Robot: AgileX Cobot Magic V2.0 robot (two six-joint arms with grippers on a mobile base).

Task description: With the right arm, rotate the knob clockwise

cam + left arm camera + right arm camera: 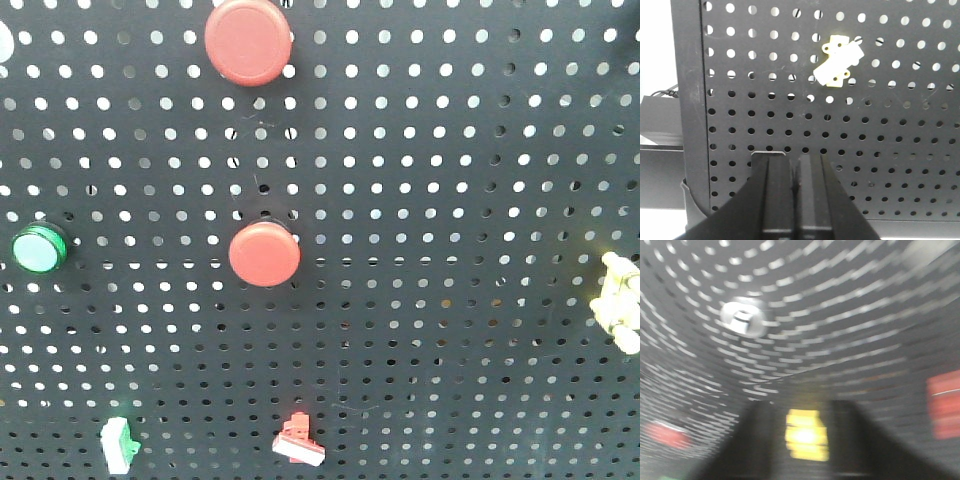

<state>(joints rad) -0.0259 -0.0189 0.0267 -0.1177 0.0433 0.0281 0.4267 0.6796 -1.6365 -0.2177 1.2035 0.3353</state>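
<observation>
**Technician:** On the pegboard (460, 300), which part is the task's knob, and where does it sit?

**Engineer:** Most likely the pale yellow knob (622, 300) at the right edge of the front view, partly cut off by the frame. The left wrist view shows the same fitting (837, 62) bolted to the upper board, tilted. The right wrist view shows a yellow block (806, 435) low in frame, between the two dark fingers of the right claw (807, 440).

**Technician:** Is the right claw closed on it?

**Engineer:** That cannot be told. The view is heavily motion-blurred, in arcs. The fingers flank the knob, which suits a twist about its axis, but contact is not visible.

**Technician:** And the left claw (795, 195)?

**Engineer:** Its fingers lie nearly together, holding nothing, parked low and well apart from the knob. That placement keeps it out of the right arm's path.

**Technician:** Other fittings?

**Engineer:** Two red buttons (264, 254), a green button (40, 248) and small clips (299, 442); none concern this step.
</observation>
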